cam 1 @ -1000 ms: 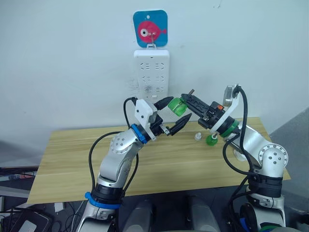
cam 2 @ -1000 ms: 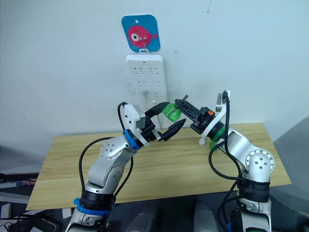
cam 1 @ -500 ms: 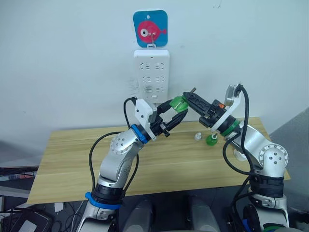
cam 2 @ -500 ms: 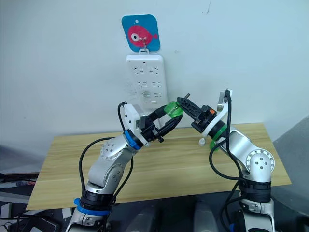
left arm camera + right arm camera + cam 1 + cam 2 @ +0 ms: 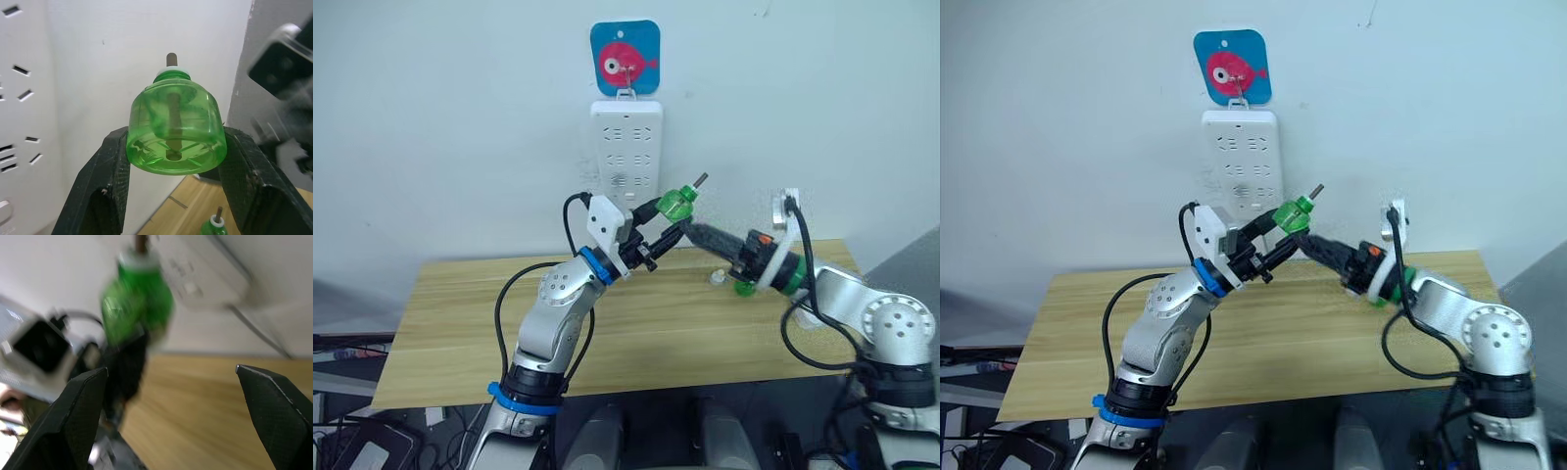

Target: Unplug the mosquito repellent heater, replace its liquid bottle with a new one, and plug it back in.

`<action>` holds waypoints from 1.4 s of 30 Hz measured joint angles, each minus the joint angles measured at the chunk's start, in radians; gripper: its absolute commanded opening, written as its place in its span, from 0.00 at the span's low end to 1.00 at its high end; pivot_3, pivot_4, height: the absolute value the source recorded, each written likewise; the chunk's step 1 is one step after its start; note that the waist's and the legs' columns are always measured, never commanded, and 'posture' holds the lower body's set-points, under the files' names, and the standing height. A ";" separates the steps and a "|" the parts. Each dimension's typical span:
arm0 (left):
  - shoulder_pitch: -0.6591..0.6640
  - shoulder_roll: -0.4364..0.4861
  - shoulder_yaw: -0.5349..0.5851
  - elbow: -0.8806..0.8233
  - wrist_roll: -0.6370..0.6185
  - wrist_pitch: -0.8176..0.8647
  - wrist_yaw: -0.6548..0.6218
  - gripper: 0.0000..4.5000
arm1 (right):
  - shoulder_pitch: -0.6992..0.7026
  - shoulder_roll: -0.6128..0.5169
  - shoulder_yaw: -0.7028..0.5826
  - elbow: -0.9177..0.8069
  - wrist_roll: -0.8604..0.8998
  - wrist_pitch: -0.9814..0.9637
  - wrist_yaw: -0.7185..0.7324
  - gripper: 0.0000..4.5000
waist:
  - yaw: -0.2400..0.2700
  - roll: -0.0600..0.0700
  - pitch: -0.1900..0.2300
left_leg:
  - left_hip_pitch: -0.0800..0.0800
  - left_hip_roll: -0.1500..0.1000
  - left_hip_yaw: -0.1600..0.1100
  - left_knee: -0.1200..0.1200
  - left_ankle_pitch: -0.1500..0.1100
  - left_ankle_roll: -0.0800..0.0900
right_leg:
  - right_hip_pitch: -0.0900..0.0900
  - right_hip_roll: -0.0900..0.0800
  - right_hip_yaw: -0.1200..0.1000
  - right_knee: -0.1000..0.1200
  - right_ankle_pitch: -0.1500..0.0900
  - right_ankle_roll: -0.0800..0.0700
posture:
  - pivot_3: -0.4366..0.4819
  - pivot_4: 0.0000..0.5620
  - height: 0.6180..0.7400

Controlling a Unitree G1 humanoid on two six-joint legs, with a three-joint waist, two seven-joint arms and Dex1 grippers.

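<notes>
Green bottle (image 5: 176,129) — clamped in left hand (image 5: 173,196).

You've got a pretty standard silver-grey look on both arms, rounded metal joint housings with round end caps ringed by small screws. The left arm (image 5: 553,304) wears blue rings at the wrist and down at its base, the right arm (image 5: 862,313) has a green ring at the wrist. Each wrist carries a white plastic bracket with a camera. Loose black cables loop along both arms. Your gripper fingers (image 5: 105,188) are matte black, thick and tapering to points.
</notes>
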 measured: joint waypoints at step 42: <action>0.149 0.039 -0.018 -0.130 0.018 0.037 0.024 0.49 | -0.211 -0.225 0.394 0.942 -1.393 -0.378 0.795 1.00 | 0.043 -0.002 0.003 | 0.002 0.000 0.002 0.000 0.000 0.000 | 0.002 0.000 0.000 -0.001 -0.001 0.001 | 0.66 0.42 1.00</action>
